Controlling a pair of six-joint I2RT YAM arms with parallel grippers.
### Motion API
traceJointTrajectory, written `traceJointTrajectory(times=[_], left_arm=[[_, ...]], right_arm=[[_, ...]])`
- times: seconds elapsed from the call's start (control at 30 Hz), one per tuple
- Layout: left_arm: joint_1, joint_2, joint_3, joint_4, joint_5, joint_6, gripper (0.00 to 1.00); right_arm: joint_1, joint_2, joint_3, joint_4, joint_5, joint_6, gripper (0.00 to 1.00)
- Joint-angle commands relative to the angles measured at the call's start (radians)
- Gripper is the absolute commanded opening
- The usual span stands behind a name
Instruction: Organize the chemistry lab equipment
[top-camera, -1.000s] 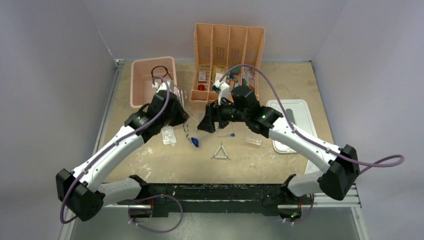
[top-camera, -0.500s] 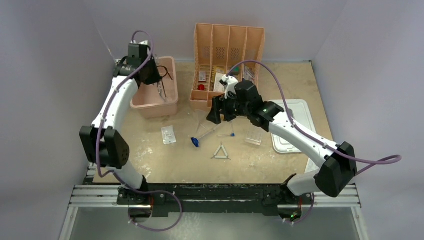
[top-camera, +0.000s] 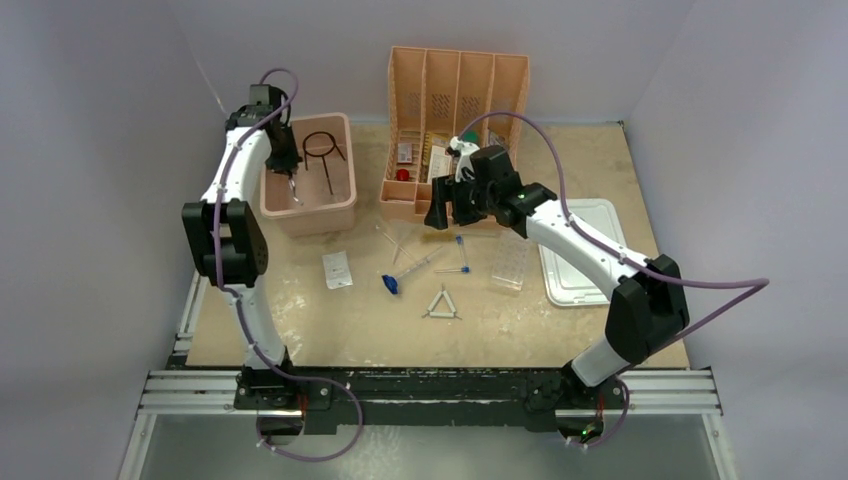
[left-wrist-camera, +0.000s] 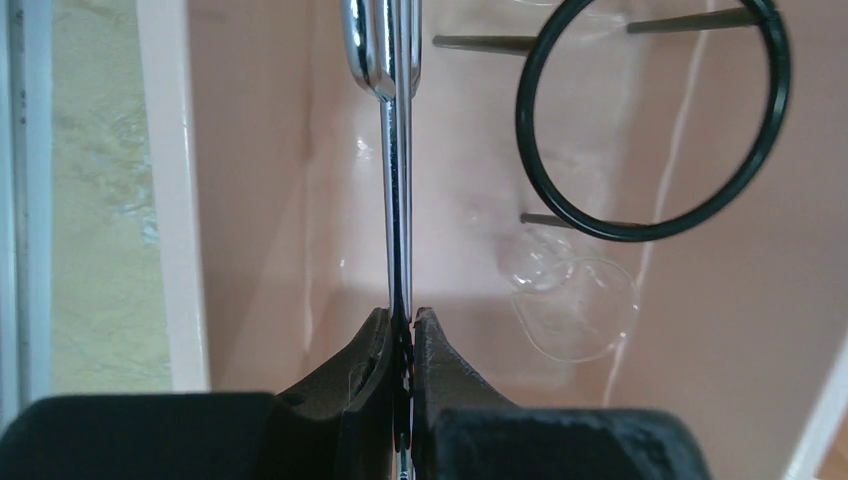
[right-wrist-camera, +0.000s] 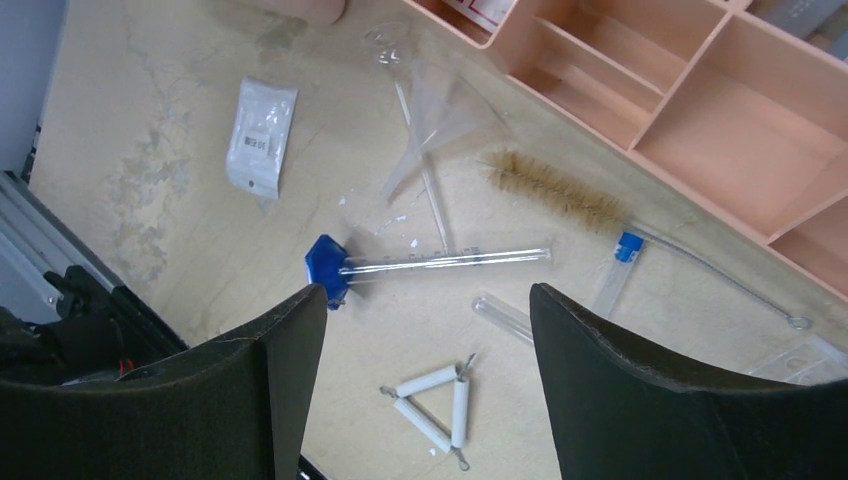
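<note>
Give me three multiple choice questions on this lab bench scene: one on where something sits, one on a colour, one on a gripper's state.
1. Where is the black wire ring tripod?
A) on the white lid
B) in the pink bin
C) held by the right arm

2. What colour is the triangle?
A) white
B) red
C) black

3. The left gripper is:
A) open and empty
B) shut on the metal tongs
C) shut on a packet

Answers:
1 B, its ring lies inside the bin's walls.
2 A, its three tubes show white.
3 B, the jaws pinch the shiny shaft.
</note>
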Motion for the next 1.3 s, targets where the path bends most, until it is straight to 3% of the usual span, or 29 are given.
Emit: traceJointTrajectory(times=[0.0, 0.17, 0.47, 0.8, 1.27], left_arm=[[-0.012, 0.028, 0.097, -0.026, -0.109, 0.087, 0.00], [-0.017, 0.083, 0.113, -0.039, -0.156, 0.141, 0.00], [-0.029, 0.102, 0.042, 0.067, -0.066, 0.217, 0.00], [-0.027, 0.152, 0.012, 0.115, -0.086, 0.235, 0.00], [-0.020, 0.151, 0.038, 0.141, -0.152, 0.215, 0.28]], right_arm=[[-0.020, 0.003, 0.067, 0.009, 0.020, -0.026, 0.76], [-0.042, 0.032, 0.092, 0.017, 0.015, -0.030, 0.76], [-0.047, 0.090, 0.142, 0.023, 0.009, -0.025, 0.75], [-0.049, 0.111, 0.164, 0.011, 0.017, -0.021, 0.75], [-0.050, 0.134, 0.179, 0.000, -0.003, -0.039, 0.75]])
